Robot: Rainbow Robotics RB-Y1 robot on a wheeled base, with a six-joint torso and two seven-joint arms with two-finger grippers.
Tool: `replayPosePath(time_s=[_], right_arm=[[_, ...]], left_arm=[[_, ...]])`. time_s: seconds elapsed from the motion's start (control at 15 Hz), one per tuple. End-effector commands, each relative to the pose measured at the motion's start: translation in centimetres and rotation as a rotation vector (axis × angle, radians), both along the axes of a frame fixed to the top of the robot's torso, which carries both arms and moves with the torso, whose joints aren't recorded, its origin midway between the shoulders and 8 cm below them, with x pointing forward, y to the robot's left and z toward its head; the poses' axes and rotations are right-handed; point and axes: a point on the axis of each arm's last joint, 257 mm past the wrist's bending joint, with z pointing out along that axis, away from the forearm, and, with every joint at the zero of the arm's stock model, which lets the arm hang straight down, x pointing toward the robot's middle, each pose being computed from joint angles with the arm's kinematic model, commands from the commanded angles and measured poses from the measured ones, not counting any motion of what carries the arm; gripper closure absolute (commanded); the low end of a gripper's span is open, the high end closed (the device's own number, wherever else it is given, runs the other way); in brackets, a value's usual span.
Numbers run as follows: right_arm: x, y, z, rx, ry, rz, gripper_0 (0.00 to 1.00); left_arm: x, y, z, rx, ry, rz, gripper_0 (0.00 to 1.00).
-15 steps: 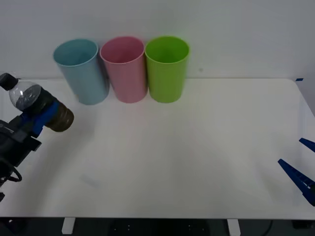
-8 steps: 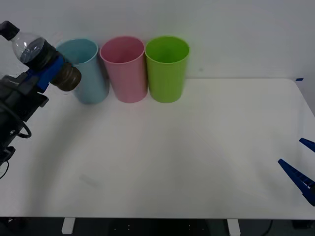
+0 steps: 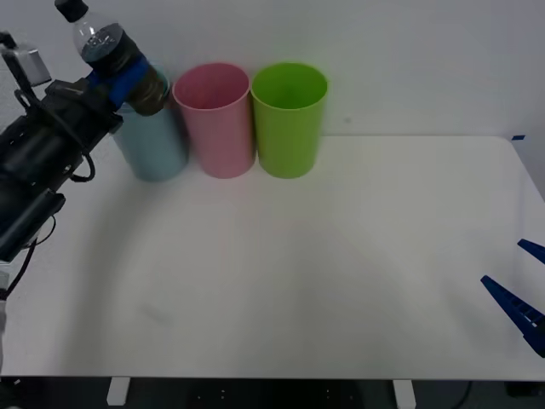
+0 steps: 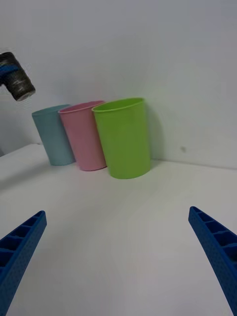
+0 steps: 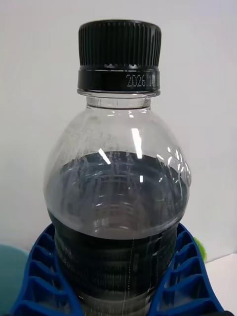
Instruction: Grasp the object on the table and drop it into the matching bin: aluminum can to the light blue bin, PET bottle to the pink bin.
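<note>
The left tool (image 3: 119, 81) was clenched around the middle of the bottle (image 3: 115, 60), holding it in the air above the blue bin (image 3: 153, 141), clear of the table (image 3: 324, 273). The bottle was tilted, its black cap (image 3: 71, 9) up and away from the pink bin (image 3: 215, 119), its dark bottom end overlapping the blue bin's rim on the side nearest the pink bin. In the left wrist view the bottle (image 5: 118, 197) sat between the two ribbed blue fingers (image 5: 44, 276), which pressed against its dark lower body on both sides, with the cap (image 5: 119, 44) pointing away from the tool.

The pink bin stood upright on the table, just beside the blue bin on one side and a green bin (image 3: 289, 119) on the other, the three in a row along the table's far edge by the wall.

Well to the right of the pink bin, at the table's near right corner, the right tool (image 3: 521, 294) hung well above the table, released, its fingers (image 4: 215, 247) spread wide apart with nothing between them. From its wrist view the bottle's dark end (image 4: 15, 76) showed high above the blue bin (image 4: 53, 134).
</note>
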Motion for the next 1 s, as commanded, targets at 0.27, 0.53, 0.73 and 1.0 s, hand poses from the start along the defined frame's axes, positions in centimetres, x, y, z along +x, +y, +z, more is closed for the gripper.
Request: replayPosePath(time_s=[0.27, 0.53, 0.73, 1.0], right_arm=[[0.0, 0.0, 0.0, 0.000, 0.000, 0.000, 0.00], [0.0, 0.0, 0.0, 0.000, 0.000, 0.000, 0.00], [0.0, 0.0, 0.0, 0.000, 0.000, 0.000, 0.00], [0.0, 0.0, 0.0, 0.000, 0.000, 0.000, 0.00]], left_arm=[[6.8, -3.9, 0.3, 0.069, 0.042, 0.017, 1.00], [11.0, -6.3, 0.0, 0.154, 0.062, 0.065, 1.00], [13.6, -7.2, -0.3, 0.217, 0.075, 0.123, 1.00], [15.0, -8.6, -0.1, 0.241, 0.086, 0.151, 1.00]])
